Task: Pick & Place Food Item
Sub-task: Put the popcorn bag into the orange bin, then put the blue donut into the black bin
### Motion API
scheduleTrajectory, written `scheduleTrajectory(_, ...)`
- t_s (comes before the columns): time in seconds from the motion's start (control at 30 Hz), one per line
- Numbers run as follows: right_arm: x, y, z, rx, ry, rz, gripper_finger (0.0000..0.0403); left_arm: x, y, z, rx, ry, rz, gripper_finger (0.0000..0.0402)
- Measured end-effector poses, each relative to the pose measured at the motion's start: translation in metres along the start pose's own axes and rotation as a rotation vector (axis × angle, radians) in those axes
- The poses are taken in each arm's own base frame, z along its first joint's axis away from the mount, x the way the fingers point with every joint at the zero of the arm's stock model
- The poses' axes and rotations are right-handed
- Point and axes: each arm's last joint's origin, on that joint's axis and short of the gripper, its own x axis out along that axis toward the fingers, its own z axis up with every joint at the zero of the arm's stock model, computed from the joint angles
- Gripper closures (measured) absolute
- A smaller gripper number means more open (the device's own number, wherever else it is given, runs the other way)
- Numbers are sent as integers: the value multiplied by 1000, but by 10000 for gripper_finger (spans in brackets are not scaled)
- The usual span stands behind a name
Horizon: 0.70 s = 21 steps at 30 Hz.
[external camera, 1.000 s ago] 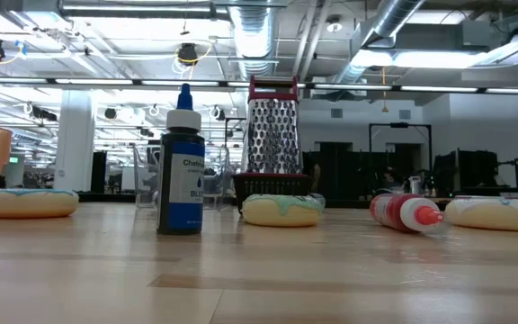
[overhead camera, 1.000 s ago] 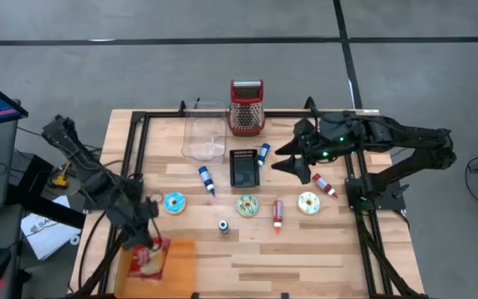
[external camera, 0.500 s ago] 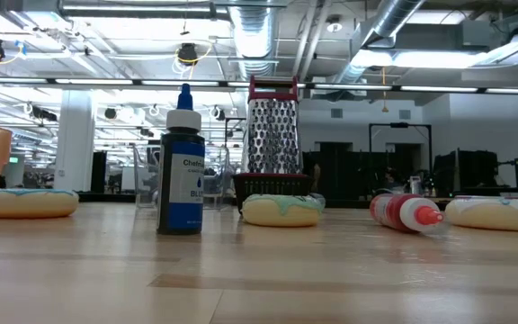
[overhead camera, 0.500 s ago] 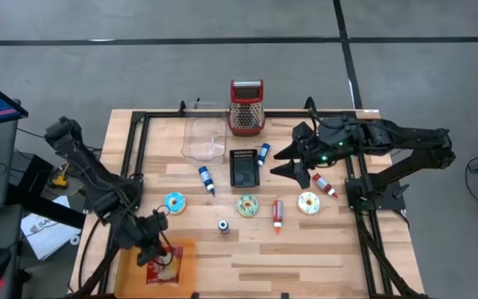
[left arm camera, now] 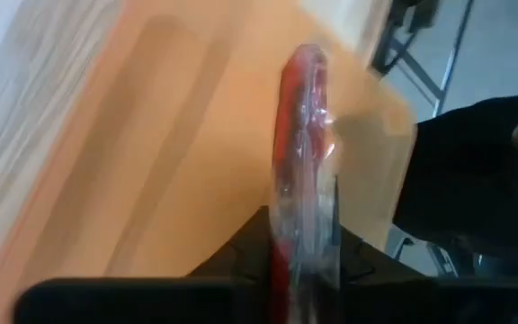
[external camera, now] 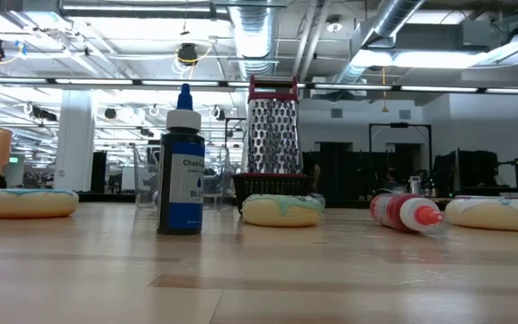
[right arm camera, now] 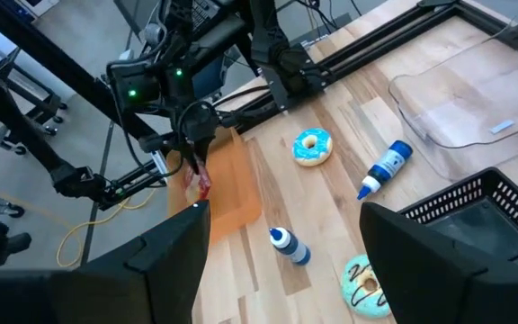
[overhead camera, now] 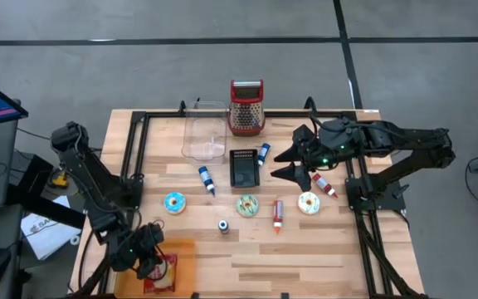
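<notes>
A red food packet in clear wrap [overhead camera: 163, 271] hangs over the orange board [overhead camera: 184, 252] at the table's near left corner. My left gripper [overhead camera: 148, 264] is shut on it. The right wrist view shows the same packet [right arm camera: 201, 183] below the left fingers, just above the board [right arm camera: 234, 187]. In the left wrist view the packet [left arm camera: 302, 135] shows edge-on between my fingers. Whether its lower end touches the board cannot be told. My right gripper [overhead camera: 282, 159] hovers open above the table's right half, holding nothing. My left gripper pinches the packet's upper end [left arm camera: 300, 236] between its two fingers, one on each flat face. The fingers slant down from the table's left side. The packet hangs below them, edge-on, over the orange board.
Three iced doughnuts [overhead camera: 174, 203] [overhead camera: 248, 205] [overhead camera: 309, 203], small blue bottles [overhead camera: 207, 179] [overhead camera: 223, 226], red bottles [overhead camera: 278, 214] [overhead camera: 324, 186], a black basket [overhead camera: 243, 167], a clear container [overhead camera: 204, 131] and a red-topped grater [overhead camera: 246, 107] fill the middle and far table.
My left gripper has moved toward the table's near edge and downward, tipping more steeply, and has carried the red packet with it. The packet, seen broad and flat a second ago, now hangs narrower and lower over the orange board.
</notes>
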Motion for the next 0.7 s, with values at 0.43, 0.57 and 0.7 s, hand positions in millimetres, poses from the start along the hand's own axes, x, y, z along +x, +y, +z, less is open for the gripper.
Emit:
scheduleTrajectory(0.43, 0, 4, -2, 22, 7, 15, 127, -34, 21, 11, -31, -122, 39, 132)
scheduleTrajectory(0.57, 4, 5, -4, 21, 17, 10, 127, -58, 28, 22, -31, -274, -17, 125)
scheduleTrajectory(0.7, 15, 7, -8, 15, 52, -3, 127, -86, 34, 37, -58, -603, -97, 130)
